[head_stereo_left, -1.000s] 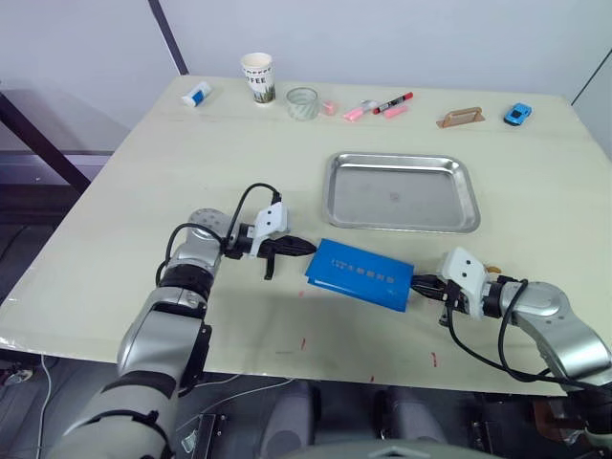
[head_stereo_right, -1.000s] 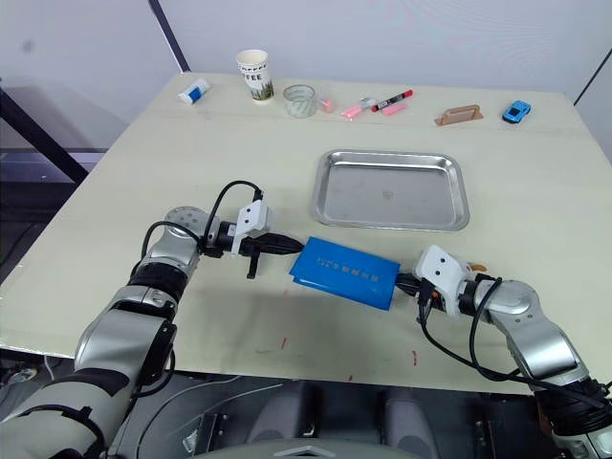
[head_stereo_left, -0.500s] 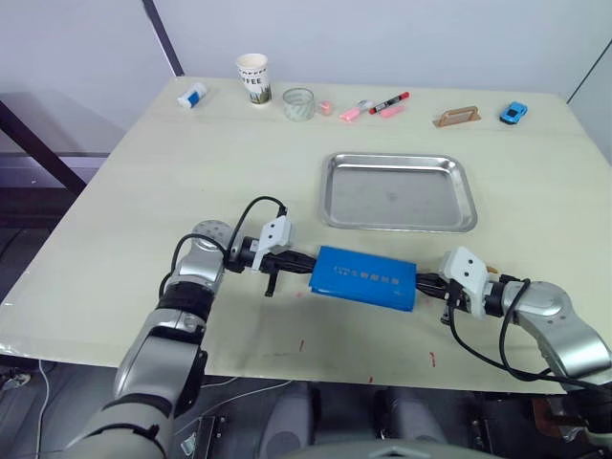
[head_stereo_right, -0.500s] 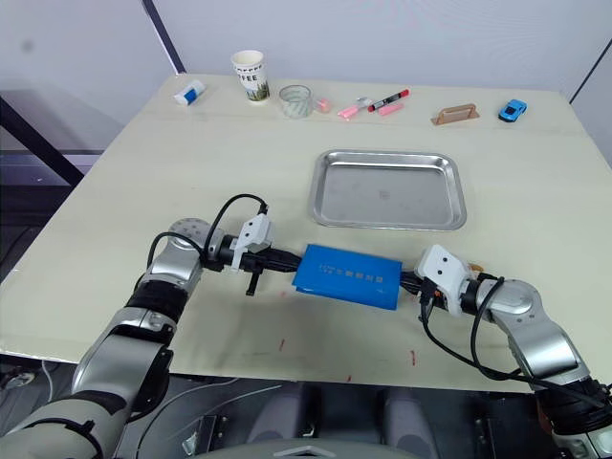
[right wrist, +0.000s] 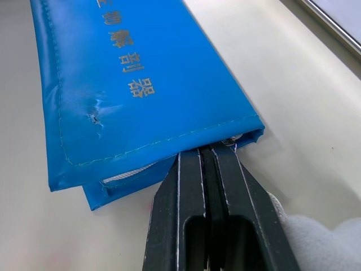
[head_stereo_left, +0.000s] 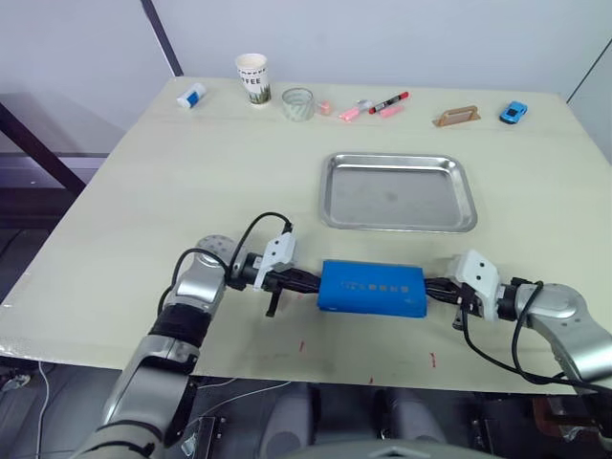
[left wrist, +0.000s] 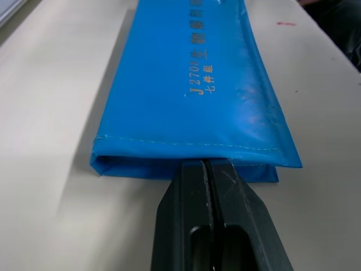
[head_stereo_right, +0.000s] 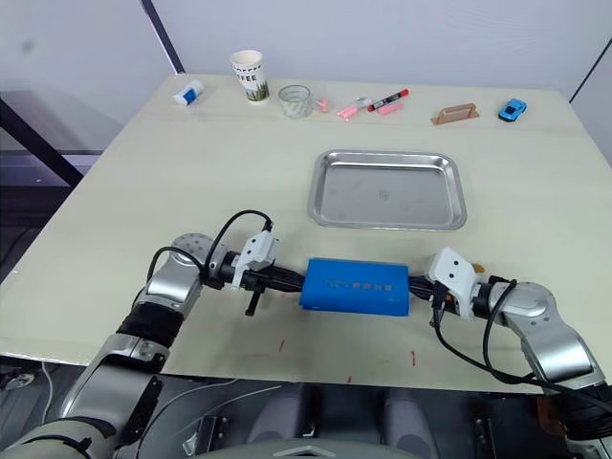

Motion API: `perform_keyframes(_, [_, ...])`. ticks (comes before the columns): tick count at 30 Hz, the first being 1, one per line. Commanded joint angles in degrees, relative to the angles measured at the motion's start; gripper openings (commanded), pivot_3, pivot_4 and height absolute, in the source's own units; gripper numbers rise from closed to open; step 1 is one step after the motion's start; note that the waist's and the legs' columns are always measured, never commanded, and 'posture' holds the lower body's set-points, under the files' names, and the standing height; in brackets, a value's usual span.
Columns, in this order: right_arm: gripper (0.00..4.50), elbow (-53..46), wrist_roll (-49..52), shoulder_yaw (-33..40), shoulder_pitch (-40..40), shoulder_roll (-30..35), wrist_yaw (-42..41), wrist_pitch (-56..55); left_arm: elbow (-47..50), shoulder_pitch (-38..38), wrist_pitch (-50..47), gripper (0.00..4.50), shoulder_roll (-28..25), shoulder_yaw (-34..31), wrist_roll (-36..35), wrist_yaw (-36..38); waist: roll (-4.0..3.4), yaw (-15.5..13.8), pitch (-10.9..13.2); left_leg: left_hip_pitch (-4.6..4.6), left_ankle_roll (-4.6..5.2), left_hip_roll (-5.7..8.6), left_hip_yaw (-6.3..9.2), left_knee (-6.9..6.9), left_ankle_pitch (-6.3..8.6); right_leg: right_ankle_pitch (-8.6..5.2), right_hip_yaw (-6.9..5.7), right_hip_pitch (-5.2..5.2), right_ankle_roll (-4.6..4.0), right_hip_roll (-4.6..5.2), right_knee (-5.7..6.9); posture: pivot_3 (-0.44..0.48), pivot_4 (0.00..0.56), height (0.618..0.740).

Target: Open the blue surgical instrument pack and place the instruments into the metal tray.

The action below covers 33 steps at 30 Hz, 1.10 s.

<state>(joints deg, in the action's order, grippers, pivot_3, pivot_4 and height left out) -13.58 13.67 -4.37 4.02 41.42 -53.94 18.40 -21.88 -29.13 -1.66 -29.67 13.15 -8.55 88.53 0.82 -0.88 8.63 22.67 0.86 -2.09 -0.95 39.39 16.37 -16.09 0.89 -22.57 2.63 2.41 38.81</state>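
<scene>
The blue pack (head_stereo_left: 372, 287) lies closed and flat near the front edge of the tabletop (head_stereo_left: 143, 182), roughly midway along it, with its printed side up. Its two short ends are met by the pincers: the left pincer (left wrist: 207, 165) is pressed together with its tips at one end seam, and the right pincer (right wrist: 206, 151) is likewise closed, its tips tucked at the other end where pale lining shows between the layers. Whether any cloth is truly pinched by either cannot be told.

The metal tray (head_stereo_left: 398, 192) sits empty just beyond the pack, toward the far edge. A paper cup (head_stereo_left: 252, 77), a glass (head_stereo_left: 298, 102), markers (head_stereo_left: 382, 104) and a toy car (head_stereo_left: 513, 112) are lined along the far edge, well apart from the work.

A likely failure is judged to be that both layers get caught at once, so the whole pack is lifted or dragged toward the front edge instead of being unfolded. Loose instruments could also be spilled if the cover is flipped abruptly.
</scene>
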Motion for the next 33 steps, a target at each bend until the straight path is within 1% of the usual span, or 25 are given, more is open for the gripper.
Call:
perform_keyframes(1, [0.04,-1.5,1.6,0.8,0.1,0.2,-1.2,-0.6,2.2,2.1,-1.6,0.02,1.0,5.4,0.9,2.7,0.0,0.0,0.0,0.0,0.0,0.0,0.0,0.0,0.0,0.0,0.0,0.0,0.0,0.0,0.0,0.0,0.15,0.74])
perform_keyframes(10, [0.04,-3.5,2.9,0.8,-1.8,1.0,-2.7,1.0,0.6,2.0,-0.4,0.02,0.8,5.5,1.4,1.6,0.0,0.0,0.0,-0.01,0.0,0.0,0.0,0.0,0.0,0.0,-0.01,0.0,0.0,0.0,0.01,0.0,0.15,0.74])
perform_keyframes(15, [0.04,-3.2,1.6,0.9,-2.2,0.8,-1.7,0.5,-0.6,1.4,0.5,0.02,0.6,4.9,1.7,1.0,0.0,0.0,0.0,-0.01,0.0,0.0,0.01,0.0,0.0,0.0,-0.02,0.0,0.0,0.0,0.02,0.0,0.15,0.74])
perform_keyframes(18, [0.04,-2.4,1.2,1.7,-2.4,1.5,-1.6,0.2,-1.4,1.4,1.7,0.02,0.3,4.2,1.9,0.0,0.0,-0.1,0.0,-0.01,0.0,0.0,0.01,0.0,0.0,0.0,-0.03,0.0,0.0,0.0,0.02,0.0,0.15,0.74])
perform_keyframes(22, [0.04,-2.7,3.0,4.2,-3.4,1.9,-2.2,-0.1,-1.5,1.7,2.5,0.02,-0.2,2.5,0.6,-0.2,0.0,-0.1,0.0,-0.01,0.0,0.0,0.01,0.0,0.0,0.0,-0.04,0.01,0.0,0.0,0.03,0.0,0.15,0.74])
perform_keyframes(28, [0.04,-4.1,6.4,7.5,-6.3,3.4,-3.6,1.7,-2.5,1.9,4.4,0.02,-4.0,-0.7,-2.8,2.7,0.0,0.3,0.0,-0.01,0.0,-0.04,0.03,-0.01,0.0,0.0,-0.01,-0.02,-0.01,-0.06,0.03,0.0,0.15,0.74])
perform_keyframes(33, [0.04,-4.7,6.6,10.4,-10.0,4.7,-4.5,-1.6,-2.9,2.5,7.4,0.02,-7.7,-3.5,-5.7,3.3,-0.03,0.7,0.0,-0.02,0.0,-0.14,0.03,-0.06,0.0,-0.01,0.04,-0.09,-0.04,-0.2,0.05,0.0,0.15,0.74])
